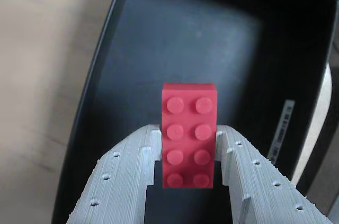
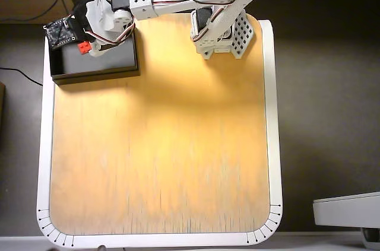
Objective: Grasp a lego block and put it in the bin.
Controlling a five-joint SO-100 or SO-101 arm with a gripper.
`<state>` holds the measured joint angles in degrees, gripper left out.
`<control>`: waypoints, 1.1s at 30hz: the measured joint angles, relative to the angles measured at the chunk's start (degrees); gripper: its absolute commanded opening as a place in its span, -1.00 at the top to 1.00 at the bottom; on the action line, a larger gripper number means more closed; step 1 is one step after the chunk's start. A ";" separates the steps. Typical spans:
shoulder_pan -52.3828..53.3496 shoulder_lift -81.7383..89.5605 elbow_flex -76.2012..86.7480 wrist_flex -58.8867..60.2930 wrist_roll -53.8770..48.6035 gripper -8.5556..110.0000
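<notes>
In the wrist view a small red lego block [image 1: 189,134] with two rows of studs is held between my two grey ribbed fingers [image 1: 127,171], one on each long side. My gripper [image 1: 188,130] is shut on it and hangs over the dark floor of the black bin [image 1: 185,33]. The overhead view shows the arm stretched to the table's top left corner. There the gripper [image 2: 86,47] holds the lego block [image 2: 85,47] above the left part of the bin [image 2: 95,74].
A white label strip [image 1: 283,128] sits on the bin's right rim in the wrist view. The arm's base [image 2: 222,31] stands at the top right of the wooden table [image 2: 160,144], which has a white border. A black cable [image 2: 18,73] lies left of the table.
</notes>
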<state>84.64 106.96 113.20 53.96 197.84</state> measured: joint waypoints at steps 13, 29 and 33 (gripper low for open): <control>0.00 -1.05 0.00 -0.44 0.88 0.35; 0.00 -0.53 0.00 -0.44 0.00 0.85; 0.00 2.29 0.00 -0.35 -2.20 0.85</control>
<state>84.64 109.25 113.20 53.61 195.64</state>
